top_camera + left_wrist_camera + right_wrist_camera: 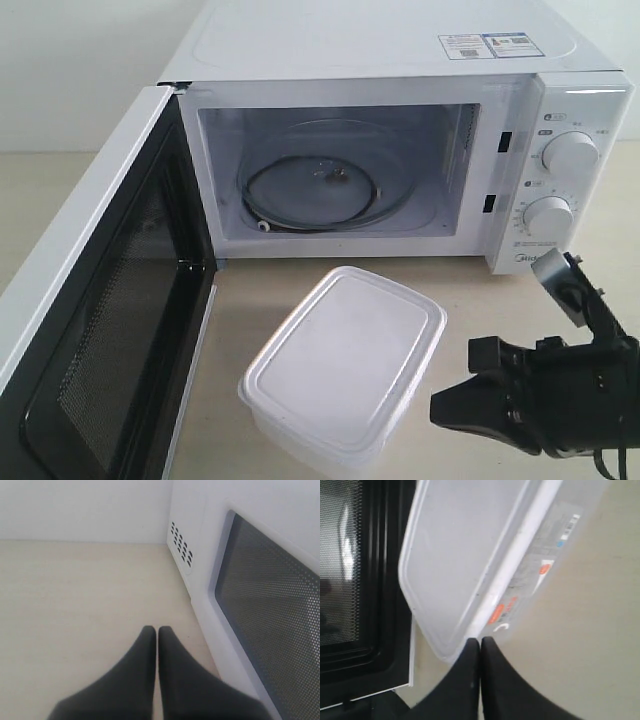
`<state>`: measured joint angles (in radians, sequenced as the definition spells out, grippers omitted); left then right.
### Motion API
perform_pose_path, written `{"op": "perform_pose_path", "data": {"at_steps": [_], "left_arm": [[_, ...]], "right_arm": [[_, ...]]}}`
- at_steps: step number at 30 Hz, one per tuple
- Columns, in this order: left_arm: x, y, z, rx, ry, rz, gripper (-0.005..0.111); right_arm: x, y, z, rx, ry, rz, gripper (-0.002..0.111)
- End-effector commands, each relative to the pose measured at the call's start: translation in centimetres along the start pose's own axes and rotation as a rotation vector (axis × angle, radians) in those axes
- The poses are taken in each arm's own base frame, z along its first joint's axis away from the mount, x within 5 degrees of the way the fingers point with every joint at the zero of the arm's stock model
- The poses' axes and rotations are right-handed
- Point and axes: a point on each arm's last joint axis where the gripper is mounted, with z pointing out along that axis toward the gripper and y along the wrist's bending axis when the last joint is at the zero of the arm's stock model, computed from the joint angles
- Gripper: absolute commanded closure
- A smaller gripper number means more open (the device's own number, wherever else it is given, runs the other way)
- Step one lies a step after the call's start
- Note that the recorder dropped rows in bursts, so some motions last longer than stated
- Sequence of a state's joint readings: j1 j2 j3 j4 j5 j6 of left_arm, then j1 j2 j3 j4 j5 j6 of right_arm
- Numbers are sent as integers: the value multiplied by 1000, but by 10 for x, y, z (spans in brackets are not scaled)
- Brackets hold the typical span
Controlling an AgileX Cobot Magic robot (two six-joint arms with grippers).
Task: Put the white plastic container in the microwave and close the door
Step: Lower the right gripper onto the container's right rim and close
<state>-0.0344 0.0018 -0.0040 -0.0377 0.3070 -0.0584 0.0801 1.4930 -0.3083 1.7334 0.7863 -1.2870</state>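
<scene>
The white plastic container (340,368) stands on the table in front of the microwave (400,60), its lid on. The door (95,330) is swung wide open to the left, showing the cavity and glass turntable (320,185). My right gripper (438,405) is just right of the container, pointing at it and shut on nothing. In the right wrist view its tips (480,641) sit close by the container (455,555) near the red label (500,612); whether they touch it I cannot tell. My left gripper (156,630) is shut and empty beside the door's outer face (270,615).
Two round dials (570,152) sit on the microwave's right panel, just above my right arm. The open door blocks the left side of the table. Side vents (181,542) show in the left wrist view. Light tabletop (75,605) lies left of the door.
</scene>
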Motion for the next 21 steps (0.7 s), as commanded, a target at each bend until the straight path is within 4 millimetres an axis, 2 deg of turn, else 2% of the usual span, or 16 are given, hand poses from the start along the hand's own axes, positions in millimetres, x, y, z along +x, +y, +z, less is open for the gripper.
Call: {"op": "perform_pose_path", "data": {"at_steps": [1,2,4,5,6,7,9,11,14,19,21], "left_arm": [[1,0,0,-3,2,-2,103],[1,0,0,-3,2,-2,103],[1,0,0,-3,2,-2,103],[1,0,0,-3,2,-2,103],[1,0,0,-3,2,-2,103],[1,0,0,-3,2,-2,103],[1,0,0,-3,2,-2,103],[1,0,0,-3,2,-2,103],[1,0,0,-3,2,-2,103],[1,0,0,-3,2,-2,103],[1,0,0,-3,2,-2,103]], "right_arm": [[-4,-6,4,33,-2,-10,99],[-5,-5,4,29,-5,-10,93],[-7,-5,4,38,-12,-12,63],[-8,-7,4,59,-18,-8,41],[-8,-7,4,60,-18,-5,38],[-7,-5,4,38,-12,-3,50],[-7,-5,4,39,-13,16,66],[-7,-6,4,48,-16,46,74],[-10,-5,4,47,-22,51,73],[-15,-2,4,38,-33,45,44],[-17,-3,4,47,-39,51,45]]}}
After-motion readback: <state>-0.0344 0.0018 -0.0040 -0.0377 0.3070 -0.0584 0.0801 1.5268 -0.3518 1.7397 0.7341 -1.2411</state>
